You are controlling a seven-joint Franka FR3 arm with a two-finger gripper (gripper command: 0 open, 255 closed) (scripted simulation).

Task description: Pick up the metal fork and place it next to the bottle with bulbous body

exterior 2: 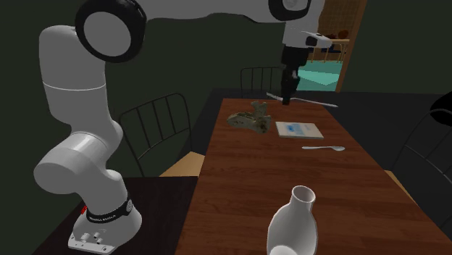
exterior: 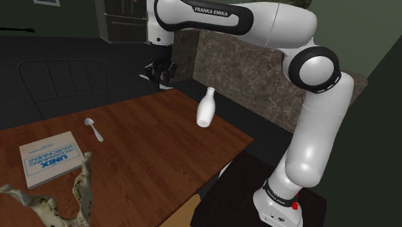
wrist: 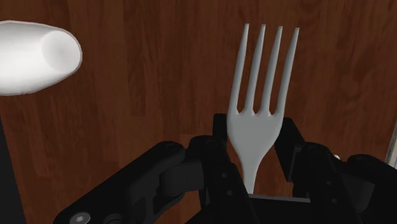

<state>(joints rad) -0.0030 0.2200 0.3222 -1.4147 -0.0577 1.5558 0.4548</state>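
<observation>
The gripper (wrist: 254, 132) pinches the fork (wrist: 261, 83) at its neck, hanging above the table (wrist: 159, 95), bottle (wrist: 35, 57) nearby.

- The fork (wrist: 254, 127) is hidden from its neck down by the gripper (wrist: 253, 153) clasping it.
- The bottle (wrist: 35, 57) is cut off by the wrist view's edge past its base and lower body.
- In the second exterior view its base is cut by the lower edge.
- The pale jawbone (exterior: 80, 187) is cut off at the shoulder view's lower edge.
</observation>
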